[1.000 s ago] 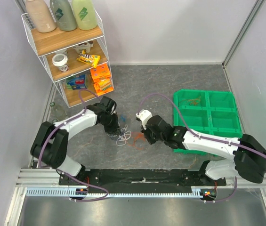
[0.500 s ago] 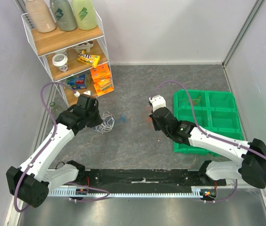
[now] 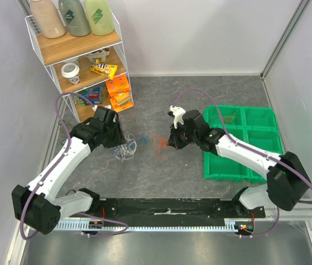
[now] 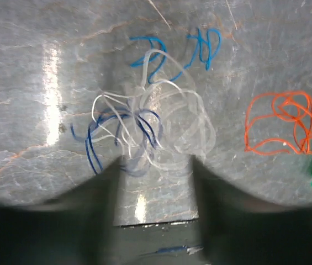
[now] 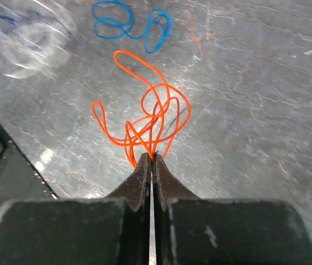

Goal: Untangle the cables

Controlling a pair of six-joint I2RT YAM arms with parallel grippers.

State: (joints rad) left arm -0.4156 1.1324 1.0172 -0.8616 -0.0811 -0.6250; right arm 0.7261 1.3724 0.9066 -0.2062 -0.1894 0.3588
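Pinching the orange cable (image 5: 150, 124) tight in the right jaws, up above the grey counter (image 3: 200, 94). Holding the left jaws half open at the white and dark blue tangle (image 4: 144, 132). With a light blue cable (image 5: 131, 26) loose between.

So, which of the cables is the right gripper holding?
The orange cable: the right gripper is shut on its strands. The white and dark blue tangle lies before the open left gripper; the light blue cable lies free.
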